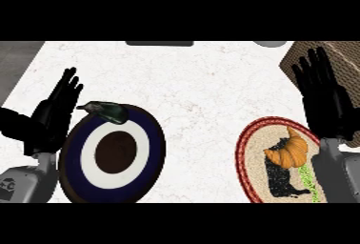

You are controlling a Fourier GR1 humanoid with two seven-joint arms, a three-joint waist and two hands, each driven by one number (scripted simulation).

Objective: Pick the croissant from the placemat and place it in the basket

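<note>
Right hand [325, 102]: held open, fingers straight, nothing gripped, just beside the placemat.
Left hand [51, 116]: open, resting at the left edge.
Croissant [290, 151]: lying on the placemat [252, 157], not yet picked.
Basket [345, 59]: at the desk's far right, nothing seen inside.
Writing: none legible.

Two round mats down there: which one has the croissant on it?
The red-rimmed mat on the right, by the right robot hand, carries the croissant. The navy-ringed mat doesn't.

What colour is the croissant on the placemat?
Golden orange-brown; the croissant shows best in the head view, lying on the round placemat.
</note>
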